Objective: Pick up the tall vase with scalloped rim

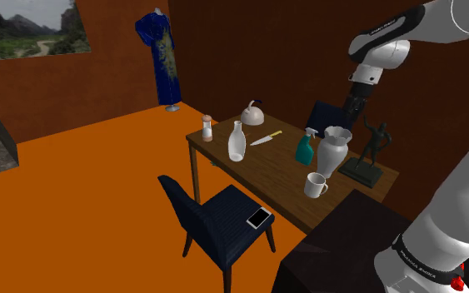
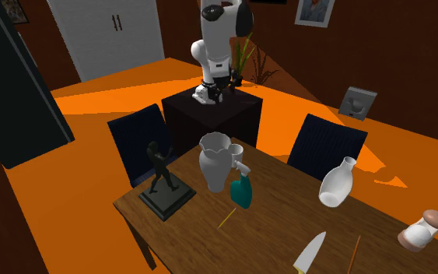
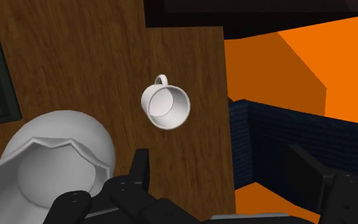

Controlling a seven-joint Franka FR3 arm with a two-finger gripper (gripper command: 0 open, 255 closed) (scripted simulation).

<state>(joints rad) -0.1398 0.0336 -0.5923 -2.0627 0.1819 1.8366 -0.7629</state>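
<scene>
Tall white vase with a scalloped rim (image 1: pixel 334 151) stands upright on the brown wooden table (image 1: pixel 257 166), near the short end closest to the robot's dark box stand (image 1: pixel 341 241). It is roughly midway across the table's width. A dark statuette of a standing figure on a flat base (image 1: pixel 370 151) is toward the corner on one side of it. A teal spray bottle (image 1: pixel 305 151) is just beside it on the other. A small white mug (image 3: pixel 166 105) sits near the corner of that end and the long edge, where a dark blue chair (image 3: pixel 279 133) is drawn up. The all-black two-finger gripper (image 3: pixel 217 156) hangs above the table pointing down, its fingers spread wide apart and clasping nothing. The wrist view looks straight into the vase's open mouth, so the vase's long axis runs vertically, in line with the gripper's own direction. The vase does not lie between the fingers. It sits off to one side, outside the nearer finger, while the white mug on the tabletop lies under the gap, with the table's long edge beyond it. The gripper probably needs to shift sideways, away from the chair and toward the statuette, before lowering. No brand, label or writing shows on the vase, mug or bottle. Small pale lettering on the arm's dark bands in the shoulder view cannot be read.
</scene>
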